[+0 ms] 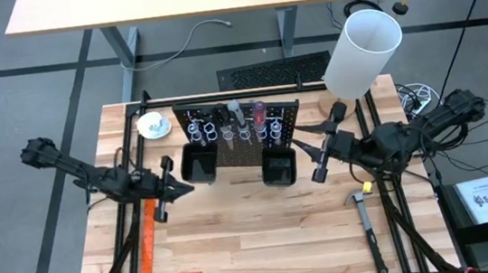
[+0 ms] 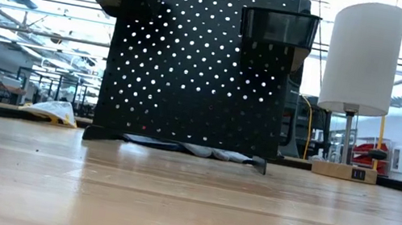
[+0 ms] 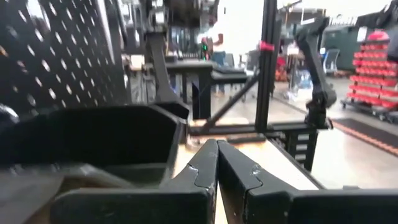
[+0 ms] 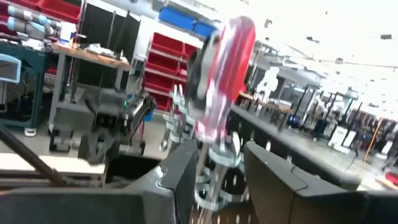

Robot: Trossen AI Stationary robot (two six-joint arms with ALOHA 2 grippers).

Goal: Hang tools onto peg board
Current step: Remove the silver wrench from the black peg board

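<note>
Bins (image 1: 199, 165) (2 black), 1 pegboard (image 1: 228, 153)

Only one piece of lettering can be made out. In the high view, a white label (image 1: 485, 198) is seen on a dark case on the floor, just beside the table's right edge, and large dark characters are printed on it that appear to read "SA7"; the smaller print beneath them cannot be read. The markings along the orange square ruler (image 1: 158, 254) lying on the table top cannot be read. No legible text is found in the low view or either wrist view.
</note>
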